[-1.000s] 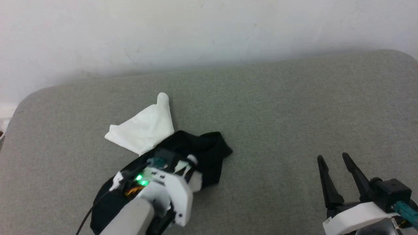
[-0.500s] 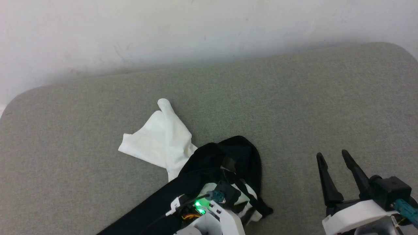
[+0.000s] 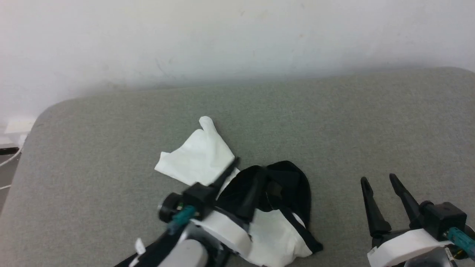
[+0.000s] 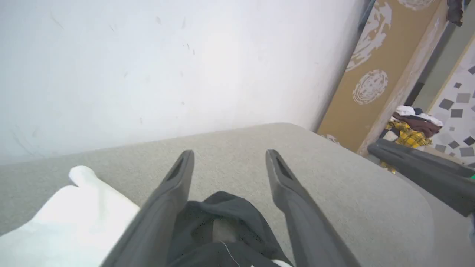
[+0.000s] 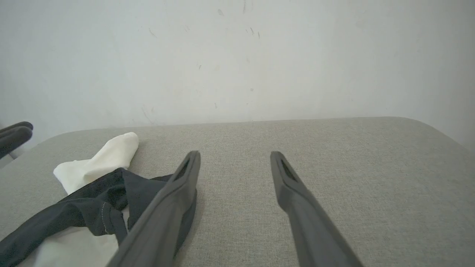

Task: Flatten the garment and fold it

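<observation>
Since a moment ago my left gripper (image 3: 249, 168) has let go. It was closed on the black cloth, and now its fingers are spread wide and hold nothing. The head camera shifted too, so I don't trust the apparent slide of the pile.

The garment (image 3: 276, 230) is bunched at the near-left of the grey surface (image 3: 334, 122). Left to right:
- A white flap (image 3: 196, 163) lies flat, peaking toward the wall.
- My open left fingers hang over the heap; the wrist view shows black folds between them.
- A black bunch (image 3: 289, 185) sits on top, with white body cloth and thin black trim below it.
- My right gripper (image 3: 379, 179) is well apart above bare surface, fingers spread, idle.

Step in hand is drawing my left gripper up from the heap; next, as I judge it, is re-gripping to spread the shirt out.
- Don't pinch the heap's middle — that only lifts a knot.
- Take an outer edge low and shallow, one layer only.
- Bring the right gripper in to the trim side.
- Draw the two apart slowly, keeping the cloth on the surface.
</observation>
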